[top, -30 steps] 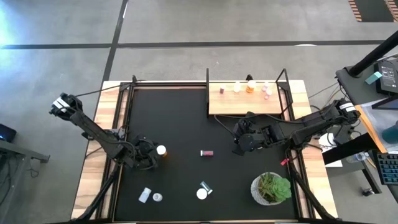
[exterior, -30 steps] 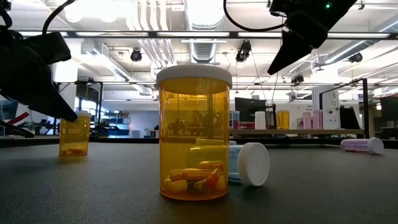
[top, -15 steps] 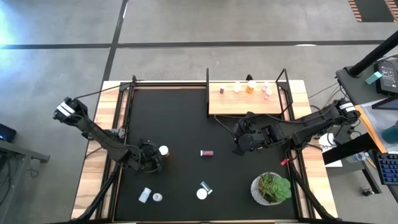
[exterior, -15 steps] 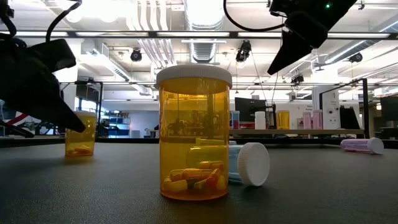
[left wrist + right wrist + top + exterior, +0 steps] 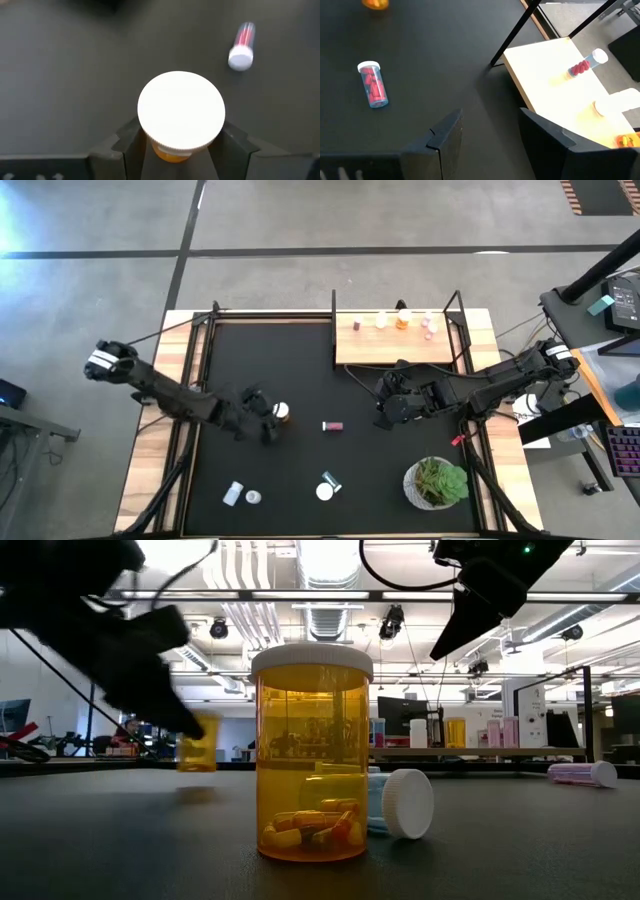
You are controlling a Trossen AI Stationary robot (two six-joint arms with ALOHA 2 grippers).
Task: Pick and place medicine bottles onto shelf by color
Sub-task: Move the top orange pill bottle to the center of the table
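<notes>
My left gripper (image 5: 270,420) is shut on an orange medicine bottle (image 5: 283,412) with a white cap (image 5: 181,110), left of the black mat's middle. In the low view this bottle (image 5: 197,748) hangs above the mat. A pink-red bottle (image 5: 332,425) lies on its side on the mat to the right of it. The light-wood shelf (image 5: 370,345) at the far right carries several bottles. My right gripper (image 5: 385,408) hovers open just in front of the shelf, with nothing between its fingers (image 5: 445,137). My left gripper pinches the orange body just under the cap (image 5: 170,153) between its two fingers (image 5: 131,141), one on each side. The fingers slant down from above and from the table's left. The bottle stands upright, lifted clear of the mat.
Two small bottles (image 5: 240,495) lie near the front left, and a bottle with a white cap (image 5: 326,486) lies at the front middle. A potted plant (image 5: 436,482) stands at the front right. Black posts (image 5: 333,330) rise at the shelf's corners.
My left gripper has taken hold of the orange bottle, which stood on the mat, and has lifted it clear. It has carried the bottle toward the table's right edge and slightly toward the far edge. The bottle stays upright.
</notes>
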